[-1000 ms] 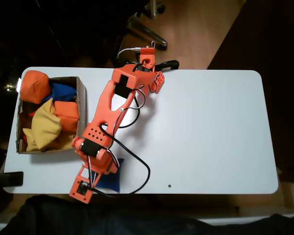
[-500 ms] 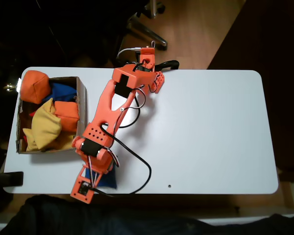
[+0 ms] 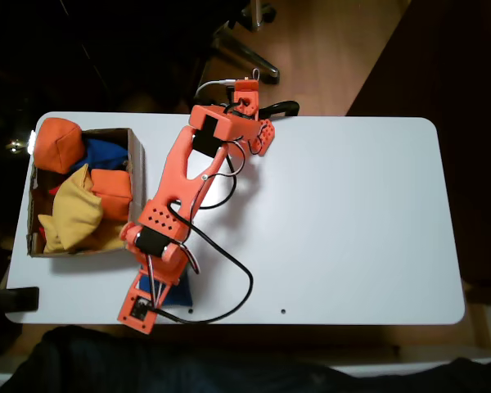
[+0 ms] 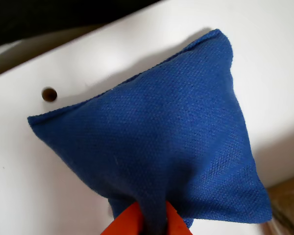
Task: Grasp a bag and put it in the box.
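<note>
The blue bag (image 4: 152, 142) is pinched at one corner between my orange fingertips (image 4: 127, 223), so my gripper (image 4: 148, 220) is shut on its fabric. A shadow lies under the bag on the white table. In the fixed view the bag (image 3: 181, 293) peeks out from under my gripper (image 3: 165, 286) near the table's front edge. The brown cardboard box (image 3: 137, 164) stands to the left of the arm, a short way up and left of the gripper.
In the box lie orange beanbags (image 3: 59, 143), a yellow one (image 3: 74, 214) and a blue one (image 3: 106, 154). A black cable (image 3: 241, 286) loops to the gripper's right. The table (image 3: 352, 213) has a small hole (image 3: 283, 311) near its front edge.
The arm has swung slightly left and toward the box. The bag has shifted with the gripper and shows less from under it.
</note>
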`<state>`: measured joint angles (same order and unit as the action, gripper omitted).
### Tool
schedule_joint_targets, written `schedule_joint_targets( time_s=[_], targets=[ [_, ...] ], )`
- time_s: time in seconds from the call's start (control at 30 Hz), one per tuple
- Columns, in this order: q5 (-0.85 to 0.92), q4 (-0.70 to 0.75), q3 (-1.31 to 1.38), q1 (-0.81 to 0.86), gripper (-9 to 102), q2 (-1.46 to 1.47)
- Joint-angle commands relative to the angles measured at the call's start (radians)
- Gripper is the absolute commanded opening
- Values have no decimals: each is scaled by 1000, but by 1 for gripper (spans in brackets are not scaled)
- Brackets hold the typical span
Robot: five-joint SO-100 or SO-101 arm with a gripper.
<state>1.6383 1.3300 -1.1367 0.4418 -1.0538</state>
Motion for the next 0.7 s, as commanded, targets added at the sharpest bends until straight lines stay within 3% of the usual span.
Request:
schedule_joint_targets(
  time_s=[0.0,0.67],
  targets=[
    [-15,-2,-34,-15,0,-84],
    [-152,58,-143,-129,0,-328]
  ],
)
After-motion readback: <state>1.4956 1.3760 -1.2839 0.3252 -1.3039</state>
